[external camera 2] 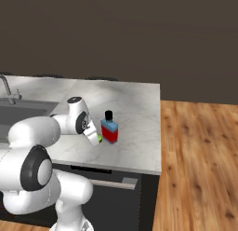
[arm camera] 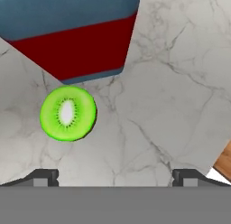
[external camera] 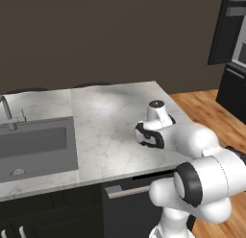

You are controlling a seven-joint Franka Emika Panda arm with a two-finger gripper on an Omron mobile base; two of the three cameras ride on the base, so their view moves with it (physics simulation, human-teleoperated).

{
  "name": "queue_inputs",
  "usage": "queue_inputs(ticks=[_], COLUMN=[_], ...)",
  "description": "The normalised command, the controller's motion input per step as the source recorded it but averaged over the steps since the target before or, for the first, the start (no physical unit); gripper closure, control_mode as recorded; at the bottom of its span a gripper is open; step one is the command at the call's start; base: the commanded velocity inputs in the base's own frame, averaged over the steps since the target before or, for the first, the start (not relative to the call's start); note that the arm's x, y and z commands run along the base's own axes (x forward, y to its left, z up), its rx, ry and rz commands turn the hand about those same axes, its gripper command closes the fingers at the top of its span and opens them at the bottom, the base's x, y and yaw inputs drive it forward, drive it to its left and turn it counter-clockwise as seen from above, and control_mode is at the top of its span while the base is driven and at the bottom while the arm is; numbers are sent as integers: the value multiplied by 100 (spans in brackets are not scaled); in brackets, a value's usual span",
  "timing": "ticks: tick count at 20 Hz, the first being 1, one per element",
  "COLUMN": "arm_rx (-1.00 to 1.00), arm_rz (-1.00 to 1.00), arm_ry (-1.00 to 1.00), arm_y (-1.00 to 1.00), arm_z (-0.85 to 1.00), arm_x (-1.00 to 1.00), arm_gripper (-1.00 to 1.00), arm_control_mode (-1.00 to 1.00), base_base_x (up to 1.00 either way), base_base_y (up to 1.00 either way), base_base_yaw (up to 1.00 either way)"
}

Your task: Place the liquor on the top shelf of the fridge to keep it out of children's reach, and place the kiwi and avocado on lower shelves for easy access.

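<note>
Left base view. You have a white marble counter [external camera: 110,122] with a sink [external camera: 33,146] let into its left end and a faucet [external camera: 6,112] behind it. The arm [external camera: 192,141] bends forward over the counter's front right corner, its wrist low over the marble. Wooden floor [external camera: 202,107] runs past the right edge.

Right base view. The liquor [external camera 2: 109,129] stands upright on the counter near the front edge, well in from the right edge. It is a squat bottle with square shoulders, a red lower body, a light blue upper part and a short neck with a black cap. At its left foot, on the front-edge side, you catch a small bright green spot, the kiwi [external camera 2: 99,139]. The gripper [external camera 2: 94,134] slants down just over that spot, close beside the bottle. From here you cannot tell how the jaws stand.

Hand view. The kiwi lies on the marble left of centre. It is a round lime-green face with a pale core and a ring of tiny dark seeds, like cut flesh turned up to the lens. The bottle's red and blue body looms right above it. The two are very close, and whether they touch you cannot tell. The two fingertips [arm camera: 45,177] sit wide apart, so the jaws are released and grip nothing. The kiwi sits nearer the left tip than the right.
</note>
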Motion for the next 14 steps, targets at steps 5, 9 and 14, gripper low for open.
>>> queue_inputs(ticks=[5,9,14], arm_rx=[0,0,0], arm_rz=[0,0,0], arm_ry=[1,2,2], arm_y=[-4,0,0], arm_z=[-15,-15,-17], arm_x=[23,26,23], arm_gripper=[-100,-100,-100], arm_control_mode=[-100,-100,-100], base_base_x=[0,0,0], base_base_y=[0,0,0], base_base_yaw=[0,0,0])
